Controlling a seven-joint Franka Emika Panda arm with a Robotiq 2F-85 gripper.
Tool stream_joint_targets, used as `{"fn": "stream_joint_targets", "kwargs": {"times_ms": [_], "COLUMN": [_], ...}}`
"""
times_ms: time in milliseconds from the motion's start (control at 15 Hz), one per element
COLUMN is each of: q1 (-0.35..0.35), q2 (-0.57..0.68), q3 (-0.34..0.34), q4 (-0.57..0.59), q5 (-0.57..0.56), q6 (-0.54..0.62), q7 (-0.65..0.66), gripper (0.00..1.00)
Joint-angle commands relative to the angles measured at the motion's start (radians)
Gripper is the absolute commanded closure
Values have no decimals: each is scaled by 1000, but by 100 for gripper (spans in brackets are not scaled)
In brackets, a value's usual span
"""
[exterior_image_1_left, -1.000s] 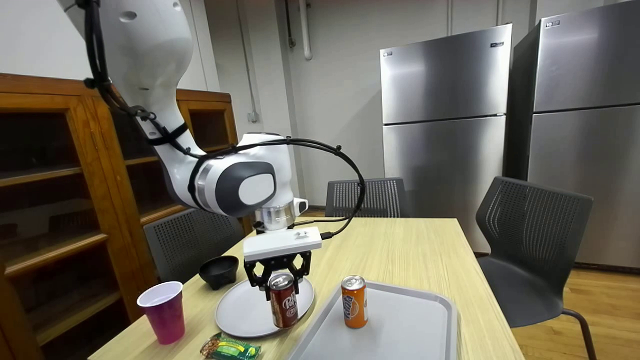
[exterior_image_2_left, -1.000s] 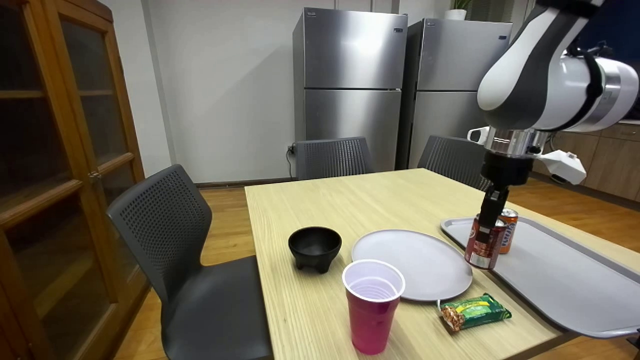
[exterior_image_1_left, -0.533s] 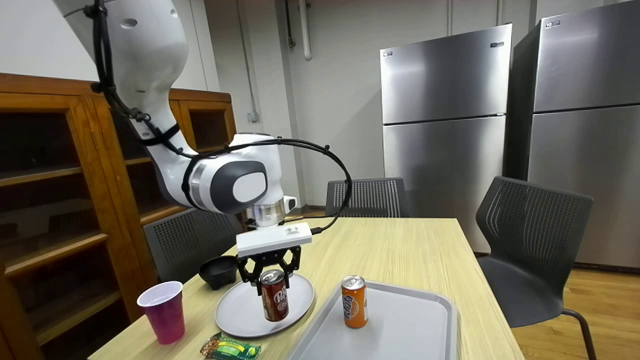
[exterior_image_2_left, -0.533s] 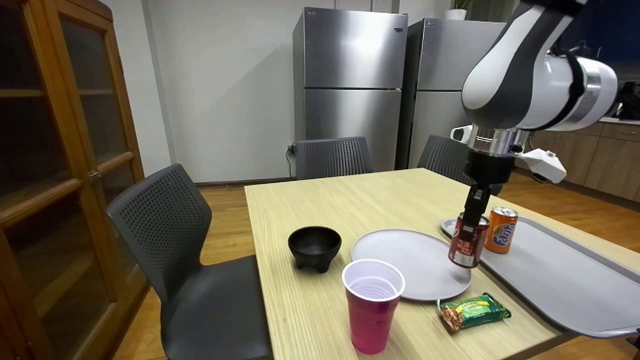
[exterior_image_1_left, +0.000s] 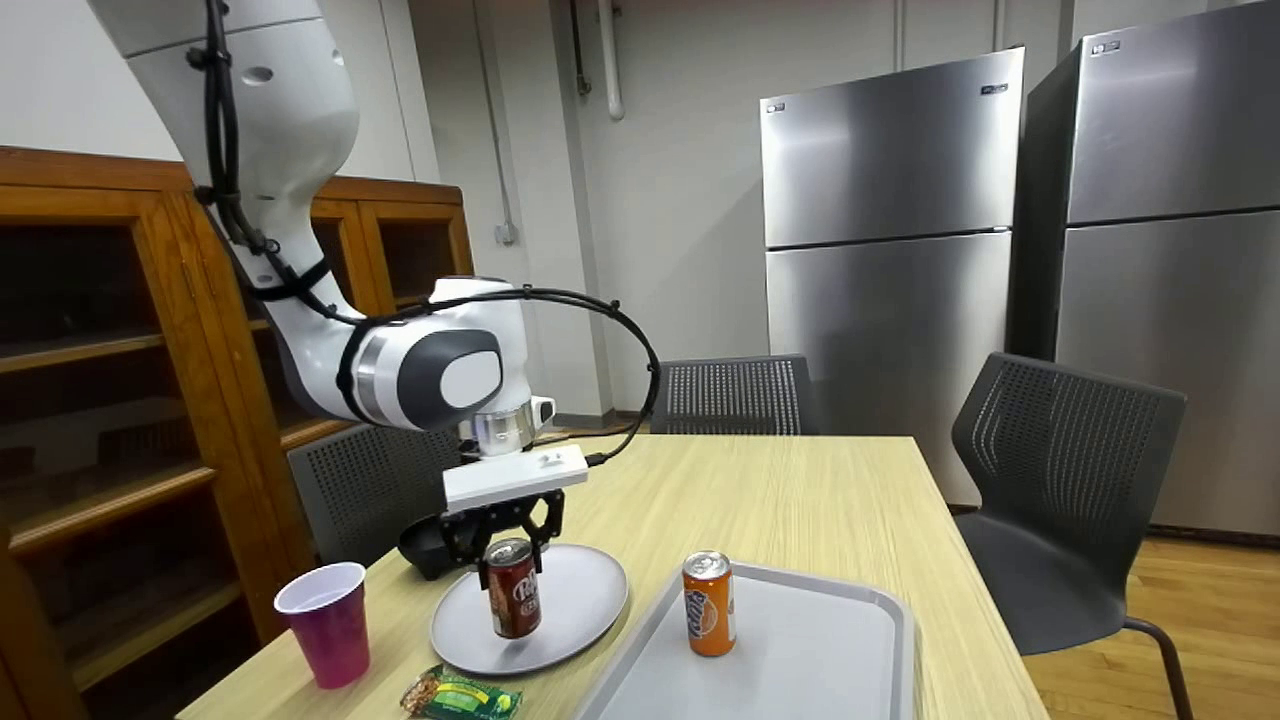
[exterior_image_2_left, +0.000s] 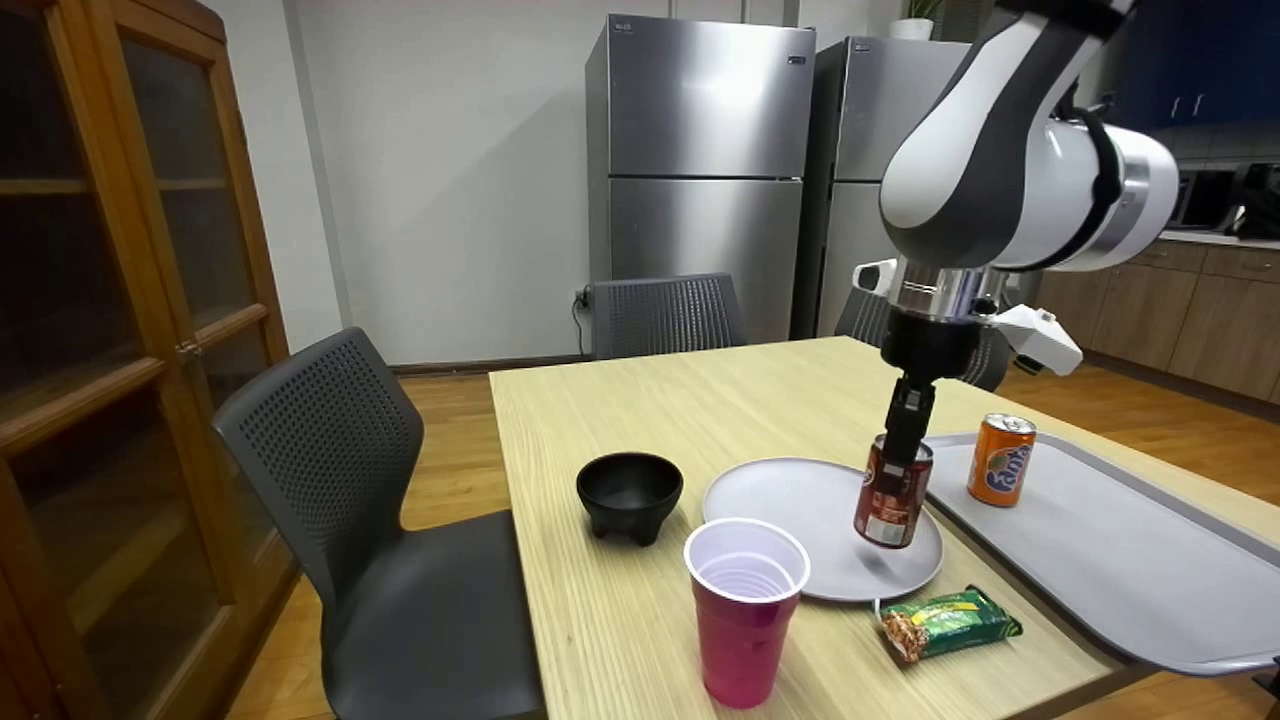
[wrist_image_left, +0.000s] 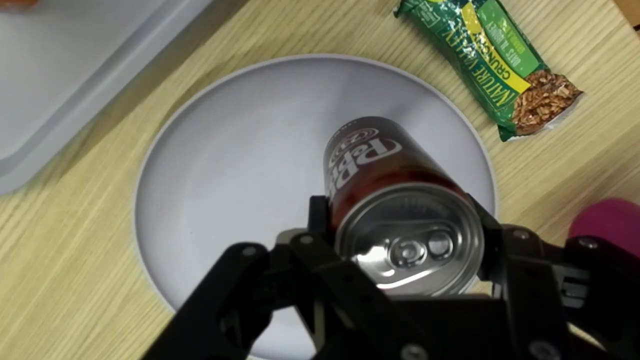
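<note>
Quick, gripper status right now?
Gripper: closed on the dark red soda can, holding it over the plate.

In an exterior view, see soda can (exterior_image_1_left: 514, 608) in gripper (exterior_image_1_left: 511, 573), over plate (exterior_image_1_left: 592, 590), w/ cup (exterior_image_1_left: 328, 632) to L, bowl (exterior_image_1_left: 424, 552) behind-L, snack bar (exterior_image_1_left: 462, 695) in front-L. Note tray (exterior_image_1_left: 820, 655) to R of plate, w/ 2nd can (exterior_image_1_left: 708, 608) standing on it nr L edge. Find plate, cup, bowl, bar & tray on table (exterior_image_1_left: 800, 490), w/ chair (exterior_image_1_left: 735, 398) behind it, 2nd chair (exterior_image_1_left: 1065, 450) to R, & 2 fridges (exterior_image_1_left: 890, 300) at back.
</note>
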Motion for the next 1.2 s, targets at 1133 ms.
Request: {"fn": "stream_joint_targets", "kwargs": {"times_ms": [1133], "q1": [-19], "q2": [136], "q3": [167], "q4": [66], "q5": [0], "q6": [138], "q7": [14], "gripper": [62]}}
